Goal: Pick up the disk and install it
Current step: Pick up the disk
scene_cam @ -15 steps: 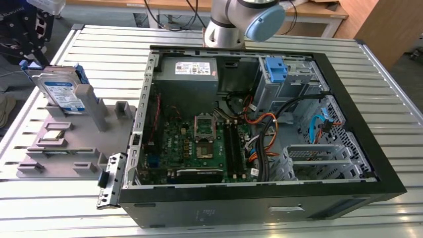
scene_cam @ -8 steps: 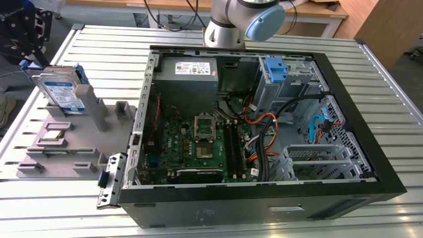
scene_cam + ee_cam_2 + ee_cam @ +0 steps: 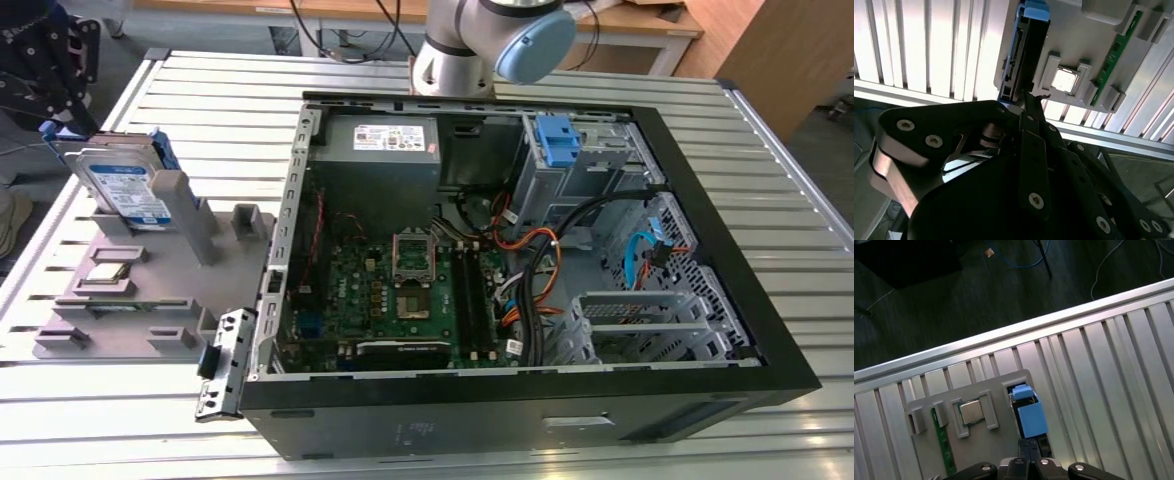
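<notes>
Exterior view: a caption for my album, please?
Open computer case on a slatted table; the disk stands in a grey holder beside it.

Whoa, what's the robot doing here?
A robot arm is getting ready to pick up a disk. Its gripper hovers right by the disk's blue-framed edge. The disk stands on edge in a grey holder on the slatted table, beside an open computer case. It has not been lifted out or installed yet.
</notes>
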Robot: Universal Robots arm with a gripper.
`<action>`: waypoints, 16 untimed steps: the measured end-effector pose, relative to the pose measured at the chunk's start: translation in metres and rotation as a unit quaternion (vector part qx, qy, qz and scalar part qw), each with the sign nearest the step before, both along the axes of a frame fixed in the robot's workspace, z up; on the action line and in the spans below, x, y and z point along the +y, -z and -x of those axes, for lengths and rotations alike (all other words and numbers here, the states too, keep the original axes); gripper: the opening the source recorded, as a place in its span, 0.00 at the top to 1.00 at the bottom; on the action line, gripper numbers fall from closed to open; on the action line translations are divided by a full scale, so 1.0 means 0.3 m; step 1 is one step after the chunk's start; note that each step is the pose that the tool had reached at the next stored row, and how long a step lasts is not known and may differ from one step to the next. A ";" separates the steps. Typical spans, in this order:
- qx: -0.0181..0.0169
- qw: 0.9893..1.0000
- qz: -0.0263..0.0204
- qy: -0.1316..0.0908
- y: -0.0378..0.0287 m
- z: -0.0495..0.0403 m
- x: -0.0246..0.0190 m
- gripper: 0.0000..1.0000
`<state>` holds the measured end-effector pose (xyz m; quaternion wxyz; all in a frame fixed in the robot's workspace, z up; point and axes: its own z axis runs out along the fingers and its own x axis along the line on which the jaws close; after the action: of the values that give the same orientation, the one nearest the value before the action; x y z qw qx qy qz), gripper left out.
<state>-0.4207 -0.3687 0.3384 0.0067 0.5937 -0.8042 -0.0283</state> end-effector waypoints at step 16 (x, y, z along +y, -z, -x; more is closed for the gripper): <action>-0.009 1.000 -0.004 -0.021 -0.005 0.000 0.000 0.89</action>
<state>-0.4207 -0.3688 0.3398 -0.0022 0.6108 -0.7914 -0.0266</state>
